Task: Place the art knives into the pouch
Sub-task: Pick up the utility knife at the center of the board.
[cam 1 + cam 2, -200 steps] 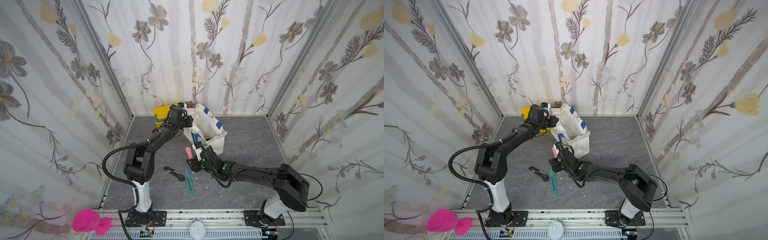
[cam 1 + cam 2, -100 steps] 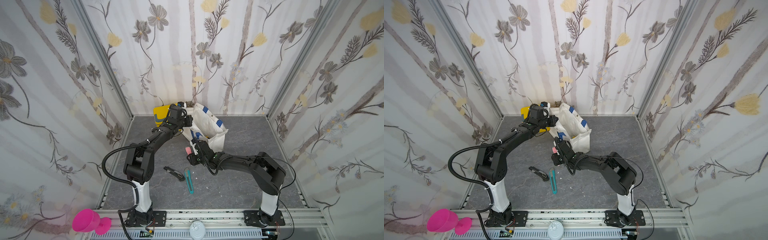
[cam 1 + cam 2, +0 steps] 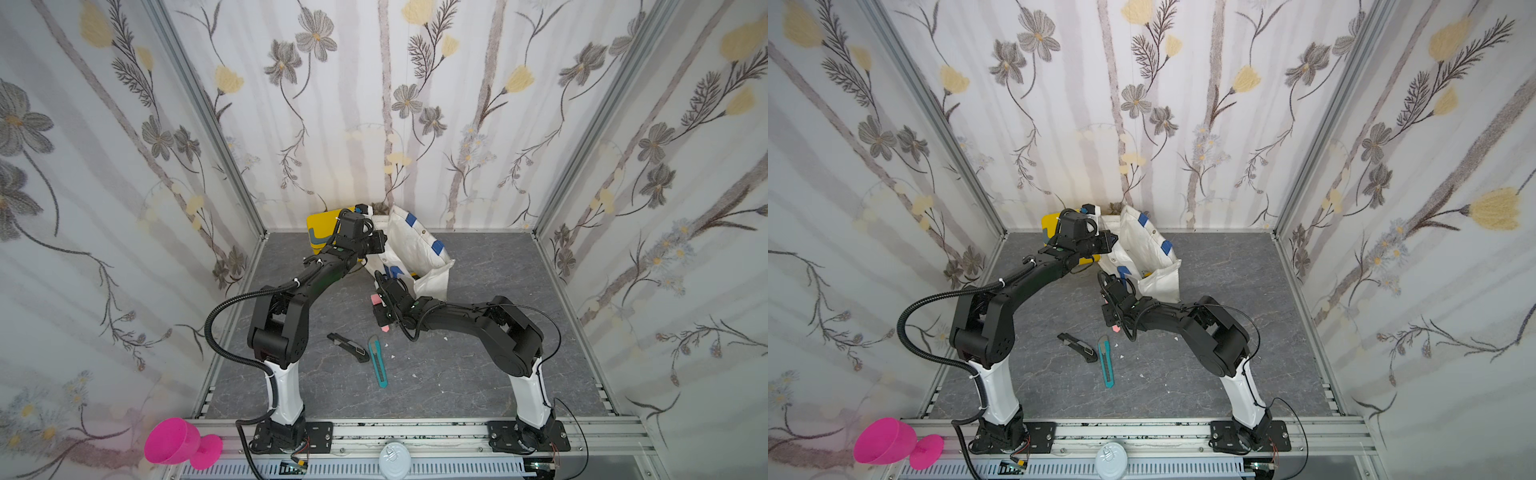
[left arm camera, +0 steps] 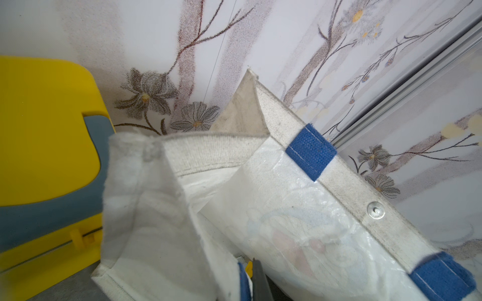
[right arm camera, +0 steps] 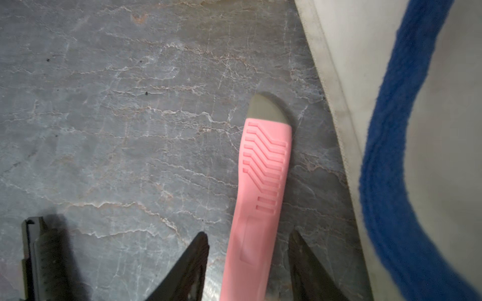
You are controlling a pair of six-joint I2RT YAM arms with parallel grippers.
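The right gripper (image 5: 247, 234) has its jaws about half open, one finger (image 5: 193, 260) on each side of the pink knife (image 5: 266, 161) with a gap showing on both sides, so it grips nothing yet; straddling the handle across its width sets up a plain squeeze on the flat sides; the knife lies flat on the floor (image 5: 130, 104), grey tip pointing away from the wrist, just beside the pouch (image 5: 333, 39) and its blue handle (image 5: 404, 130), which leaves only a short lift to the mouth; that closeness is also the risk, I judge, since the outer finger could snag the canvas or the loop as it closes; a black knife (image 5: 34, 247) lies apart on the other side, clear of the jaws; the left gripper (image 3: 368, 211) sits at the pouch's left rim, closed, and seems to pinch the fabric, though its fingers are hidden; that hold lifts the rim and keeps the mouth open, and the left wrist view looks down into the lining (image 4: 287, 208) past the snap (image 4: 376, 210); the yellow box (image 3: 322, 226) stands behind the left arm against the wall; a teal knife (image 3: 378, 361) lies with the black one nearer the bases, well apart from the pouch.
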